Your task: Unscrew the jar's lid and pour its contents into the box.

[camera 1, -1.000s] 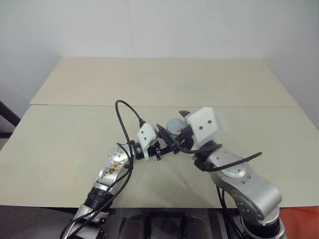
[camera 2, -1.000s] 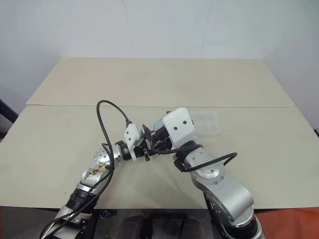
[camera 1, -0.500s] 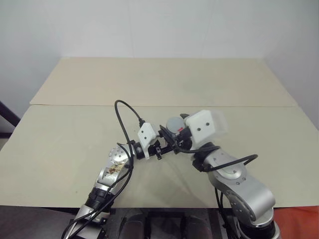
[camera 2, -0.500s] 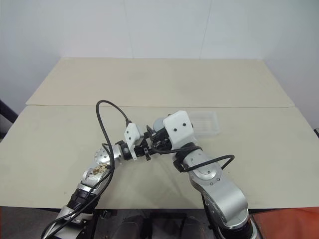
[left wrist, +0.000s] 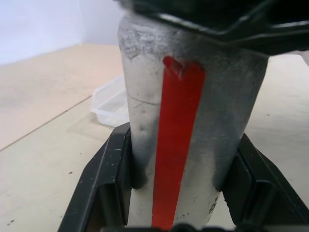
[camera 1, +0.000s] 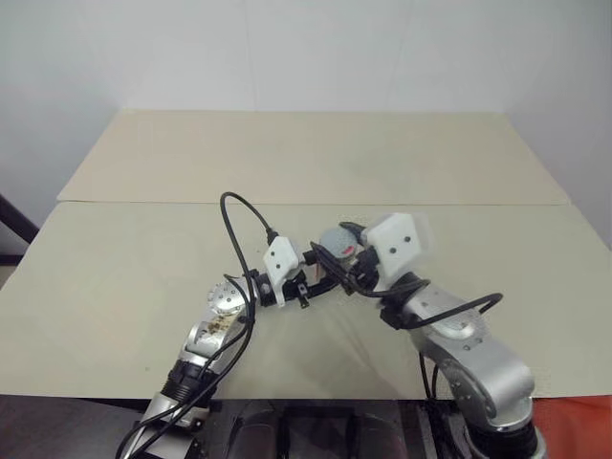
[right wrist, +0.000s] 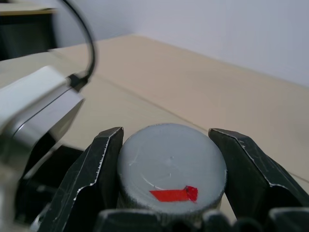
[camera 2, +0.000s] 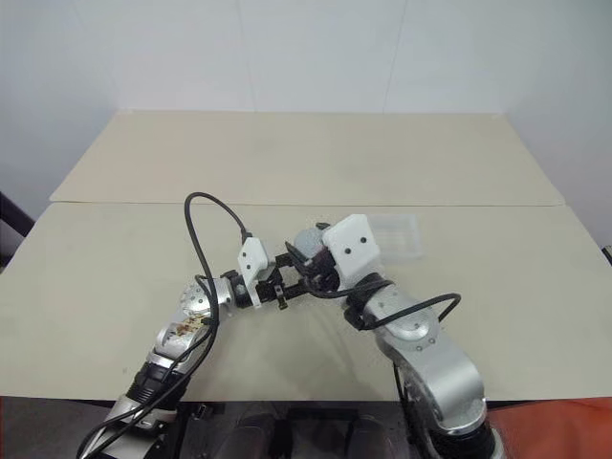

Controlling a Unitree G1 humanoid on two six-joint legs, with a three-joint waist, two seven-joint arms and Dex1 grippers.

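Observation:
The jar, silvery-white with a red strip, stands upright above the table near the middle. My left gripper is shut on the jar's body, one black finger on each side. The grey round lid, marked with a red strip, sits on the jar's top. My right gripper is shut on the lid, with both fingers pressed against its rim. In the left eye view the lid shows just left of the right wrist's white housing. The clear box lies on the table behind and right of the jar. The contents are hidden.
A seam crosses the beige table behind the arms. A black cable loops up over my left wrist. Bare tabletop lies to the left and toward the far wall.
My right gripper has gone from open beside the lid to shut on it, and its wrist has swung a little toward the right. The left gripper and jar have stayed still.

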